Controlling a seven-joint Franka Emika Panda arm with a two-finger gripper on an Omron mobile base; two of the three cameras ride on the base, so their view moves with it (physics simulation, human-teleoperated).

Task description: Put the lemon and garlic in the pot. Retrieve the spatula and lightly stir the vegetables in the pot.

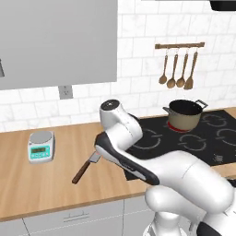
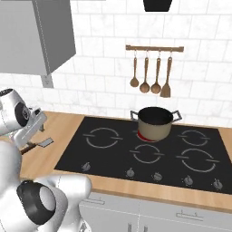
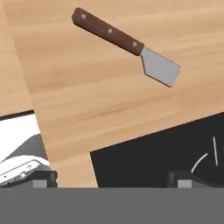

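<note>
The spatula (image 3: pixel 127 46) has a dark brown handle and a flat silver blade. It lies flat on the wooden counter, left of the stove (image 1: pixel 85 168) (image 2: pixel 45 142). My gripper (image 3: pixel 113 181) hovers above the counter near the stove's corner. It is open wide with nothing between its fingers, and the spatula lies ahead of it, untouched. The beige pot (image 1: pixel 185 115) (image 2: pixel 155 122) stands upright on a glowing red burner at the back of the stove. The lemon and the garlic are out of view, and the pot's dark inside shows nothing I can make out.
A black five-burner stove (image 2: pixel 108 158) is set into the counter, with knobs along its front edge. Wooden spoons and a turner (image 1: pixel 177 69) hang on a wall rail above the pot. A small kitchen scale (image 1: pixel 41 146) sits at the counter's left. A grey cabinet (image 1: pixel 55 41) hangs overhead.
</note>
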